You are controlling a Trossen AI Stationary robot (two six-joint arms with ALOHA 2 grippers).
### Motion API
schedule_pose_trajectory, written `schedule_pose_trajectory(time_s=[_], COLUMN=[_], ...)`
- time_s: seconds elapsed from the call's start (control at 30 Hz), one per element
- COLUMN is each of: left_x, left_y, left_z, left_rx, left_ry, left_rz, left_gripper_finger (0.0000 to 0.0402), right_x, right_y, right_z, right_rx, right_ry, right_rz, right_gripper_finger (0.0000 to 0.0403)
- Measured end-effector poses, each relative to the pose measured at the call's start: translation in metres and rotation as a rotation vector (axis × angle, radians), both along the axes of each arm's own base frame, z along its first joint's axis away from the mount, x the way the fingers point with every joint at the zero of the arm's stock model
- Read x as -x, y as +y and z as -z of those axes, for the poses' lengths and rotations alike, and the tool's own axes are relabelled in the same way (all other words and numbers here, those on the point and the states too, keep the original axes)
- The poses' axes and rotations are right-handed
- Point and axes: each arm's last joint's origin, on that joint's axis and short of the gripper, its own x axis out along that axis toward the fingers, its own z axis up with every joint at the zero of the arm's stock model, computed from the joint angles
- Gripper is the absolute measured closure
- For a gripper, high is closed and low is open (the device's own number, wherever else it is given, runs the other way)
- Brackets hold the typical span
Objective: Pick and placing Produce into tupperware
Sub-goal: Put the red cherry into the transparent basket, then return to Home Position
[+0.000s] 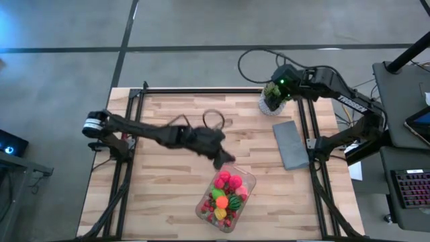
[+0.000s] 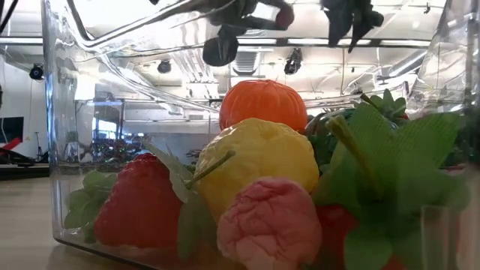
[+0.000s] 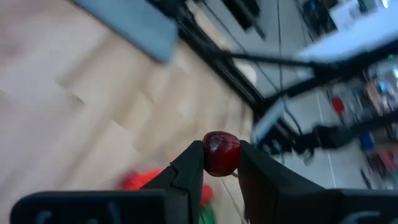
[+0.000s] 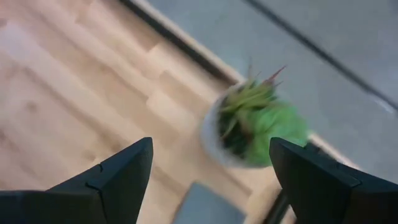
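The clear tupperware (image 1: 227, 193) sits near the table's near edge, holding produce: pink, orange, yellow, green and red pieces (image 1: 225, 197). The low view looks through its wall (image 2: 64, 150) at an orange (image 2: 262, 103), a lemon (image 2: 259, 161), a strawberry (image 2: 142, 202) and a pink piece (image 2: 266, 225). My left gripper (image 1: 222, 158) hovers above the table just beyond the tupperware's far rim, shut on a small dark red cherry (image 3: 221, 152). My right gripper (image 4: 208, 165) is open, up above the potted plant (image 1: 274, 97) at the far right. My left gripper pinches the dark red cherry's two sides (image 3: 219, 163) between its fingertips (image 3: 193, 163). The cherry sits only at the fingers' free ends and is lifted clear of the table.
A flat grey slab (image 1: 291, 143) lies on the table's right side, near the plant in its white pot (image 4: 249, 127). A black cable loop (image 1: 213, 119) on my left arm hangs above the table. Bare wood spreads left of the tupperware.
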Motion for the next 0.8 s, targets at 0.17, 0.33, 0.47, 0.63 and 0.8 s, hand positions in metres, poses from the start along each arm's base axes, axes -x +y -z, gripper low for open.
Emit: schedule_pose_trajectory(time_s=[0.17,0.33,0.47,0.63,0.8], left_x=[-0.003,0.000,-0.001,-0.001,-0.004], left_y=[-0.045,-0.069,-0.078,-0.086,-0.086], left_z=[0.020,0.041,0.052,0.062,0.064], left_rx=[0.016,0.028,0.028,0.053,0.084], left_ry=[0.069,0.190,0.228,0.266,0.256], left_rz=[0.067,-0.068,-0.096,-0.128,-0.149], left_gripper_finger=[0.0333,0.0333,0.0323,0.0265,0.0197], right_x=[-0.006,-0.003,0.002,0.008,0.014], right_y=[0.008,0.020,0.032,0.044,0.051], right_z=[0.024,0.046,0.051,0.045,0.037], right_rx=[-0.079,-0.158,-0.189,-0.189,-0.180], right_ry=[0.052,0.164,0.166,0.101,0.050], right_rz=[-0.017,0.013,0.055,0.060,0.054], right_gripper_finger=[0.0087,0.0087,0.0087,0.0087,0.0087])
